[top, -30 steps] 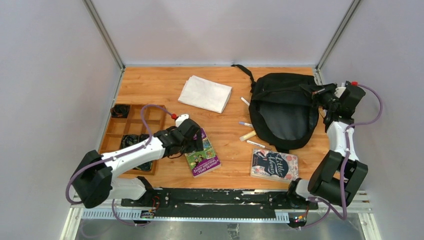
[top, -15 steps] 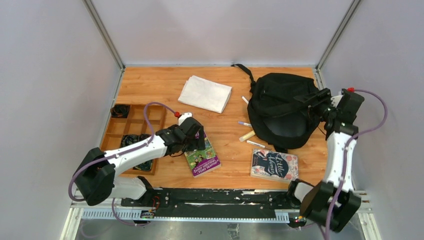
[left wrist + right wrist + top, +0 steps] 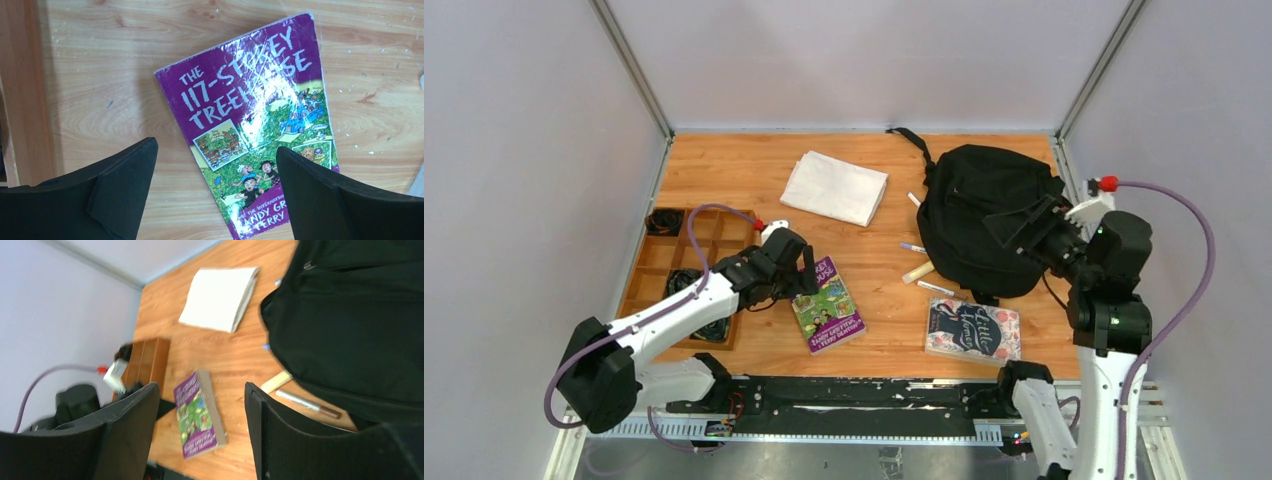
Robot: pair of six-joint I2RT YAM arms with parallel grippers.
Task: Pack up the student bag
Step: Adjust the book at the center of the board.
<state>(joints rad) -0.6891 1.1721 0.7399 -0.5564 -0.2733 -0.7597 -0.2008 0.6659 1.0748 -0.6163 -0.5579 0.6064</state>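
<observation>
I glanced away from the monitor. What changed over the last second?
The right gripper came off the far right edge of the student bag, rose and swung nearer, open and empty; the bag's mouth slumped shut. The left gripper drew back leftward over the purple book, open. Floral book, pens, white cloth: unmoved.

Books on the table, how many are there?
2: the purple book lies under the open left gripper; the dark floral book lies by the near edge of the student bag. More could be hidden inside the bag.

black student bag (image 3: 984, 205), purple book (image 3: 252, 117), white cloth (image 3: 834, 188)
</observation>
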